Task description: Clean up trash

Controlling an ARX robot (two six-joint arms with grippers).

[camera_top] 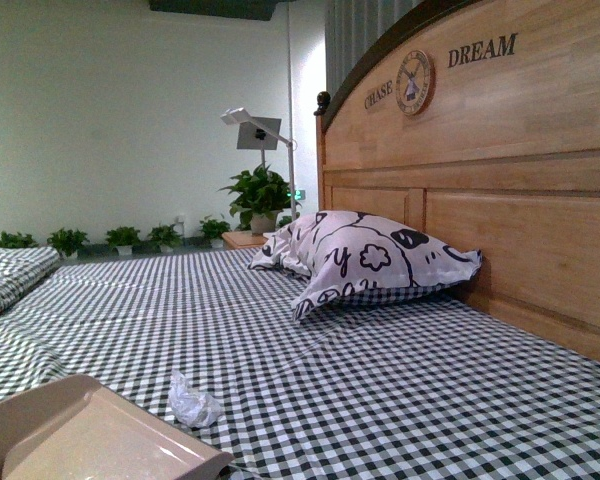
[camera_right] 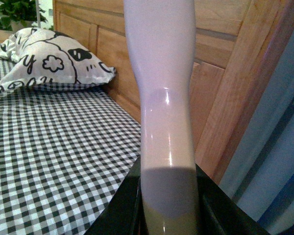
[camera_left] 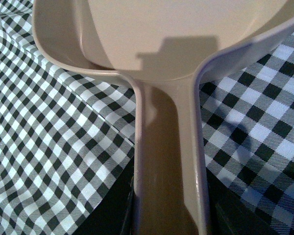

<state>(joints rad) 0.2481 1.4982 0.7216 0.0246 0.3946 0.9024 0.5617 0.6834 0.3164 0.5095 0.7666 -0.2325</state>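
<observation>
Lying on the checked bed sheet (camera_top: 400, 380), the trash (camera_top: 193, 402) is not yet collected; it rests just beside the lip of the dustpan (camera_top: 80, 438). The left gripper (camera_left: 169, 215) is closed around the dustpan's handle. The right gripper (camera_right: 169, 208) clamps a pale handle (camera_right: 161, 73), whose working end is hidden. I judge the whole sweeping remains.

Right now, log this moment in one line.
left gripper: shut on beige plastic dustpan | right gripper: shut on pale glossy handle | small white crumpled wad: on checked sheet beside dustpan
</observation>
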